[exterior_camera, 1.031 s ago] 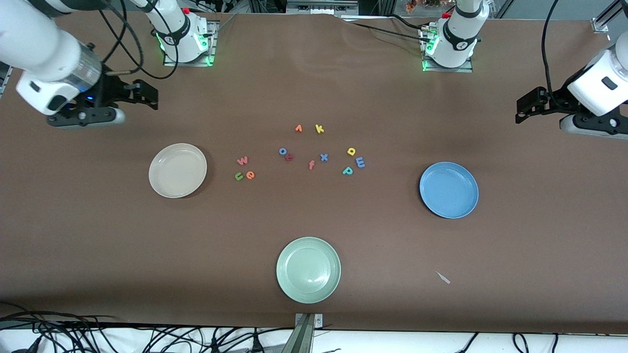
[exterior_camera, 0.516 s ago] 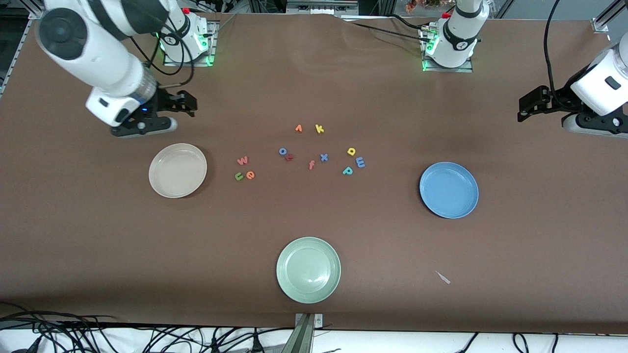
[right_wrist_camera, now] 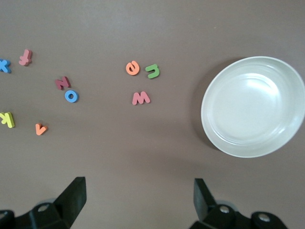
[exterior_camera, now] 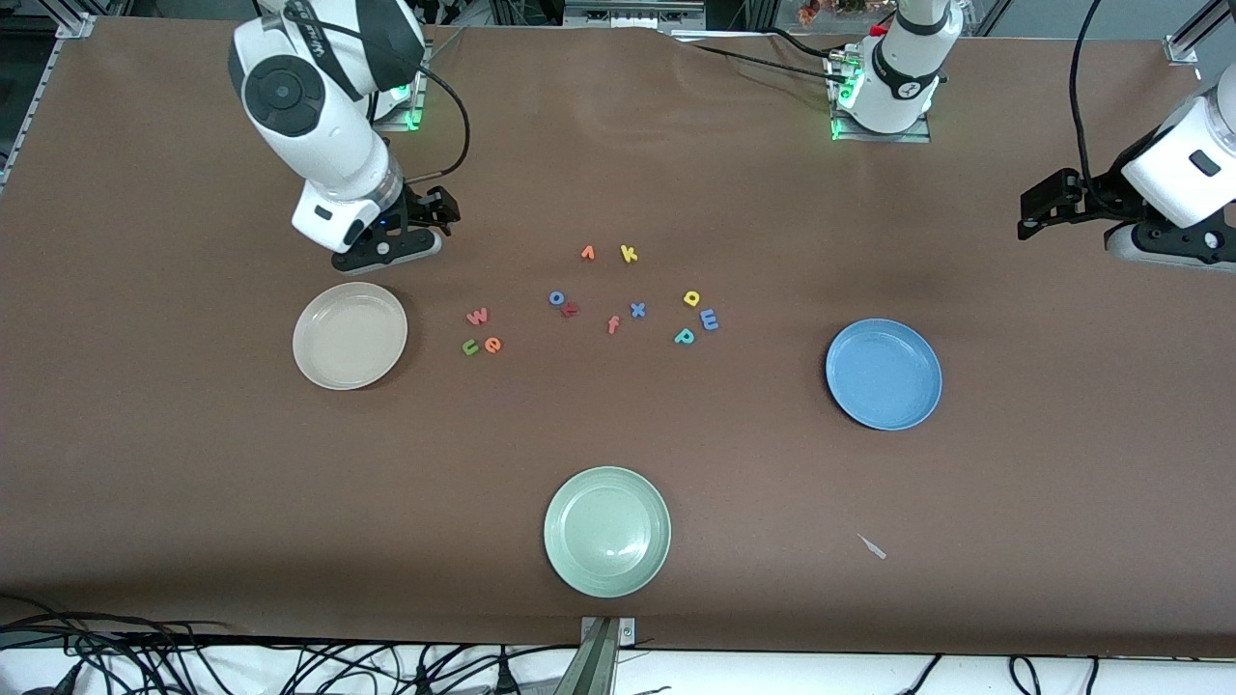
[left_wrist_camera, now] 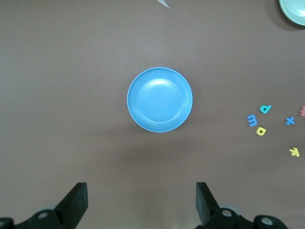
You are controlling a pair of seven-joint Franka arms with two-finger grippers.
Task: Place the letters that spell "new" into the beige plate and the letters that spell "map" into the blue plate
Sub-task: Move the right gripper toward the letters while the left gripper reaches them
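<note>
Right tool [exterior_camera: 439, 214] spread, over bare table | left tool [exterior_camera: 1038, 208] spread | green plate [exterior_camera: 606, 531] apart

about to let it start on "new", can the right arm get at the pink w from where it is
Probably yes. The right hand hangs open over bare table beside the beige plate. The pink w lies flat, apart from the green n and orange e, with nothing over it.
</note>
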